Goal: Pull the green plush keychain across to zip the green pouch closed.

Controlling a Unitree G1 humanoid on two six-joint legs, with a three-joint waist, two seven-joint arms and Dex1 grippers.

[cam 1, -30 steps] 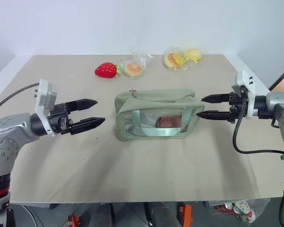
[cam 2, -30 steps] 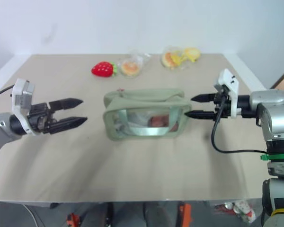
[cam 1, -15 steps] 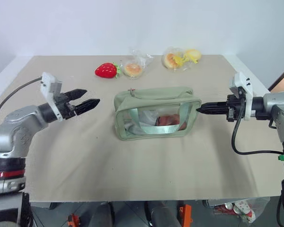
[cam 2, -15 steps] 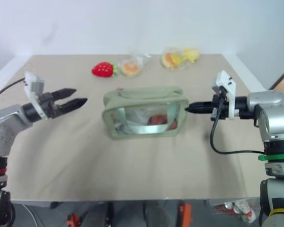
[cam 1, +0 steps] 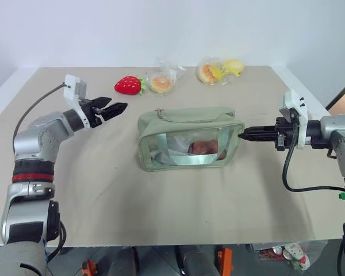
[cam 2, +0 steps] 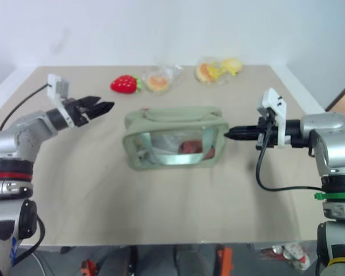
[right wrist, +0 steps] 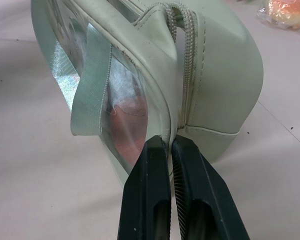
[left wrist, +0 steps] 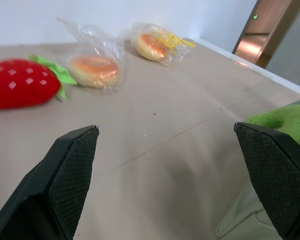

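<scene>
The green pouch (cam 1: 190,138) lies mid-table with its clear window facing me and a strap across it. My right gripper (cam 1: 242,135) is shut on the seam at the pouch's right end (right wrist: 210,75), its fingertips (right wrist: 155,147) pressed together there. My left gripper (cam 1: 116,107) hovers open and empty, left of and behind the pouch. In the left wrist view its wide-apart fingers (left wrist: 75,160) frame bare table, and the lime-green plush keychain (left wrist: 285,120) peeks in beside the far finger, above the pouch's pale edge (left wrist: 240,220).
A red plush strawberry (cam 1: 128,85) and a wrapped pastry (cam 1: 162,83) lie behind the left gripper. More wrapped pastries (cam 1: 218,70) sit at the back centre-right. The beige table (cam 1: 161,207) ends close to the strawberry at the back.
My right gripper closed on the pouch's right end and has stayed put. My left arm swung forward and up-table towards the strawberry, still open.
</scene>
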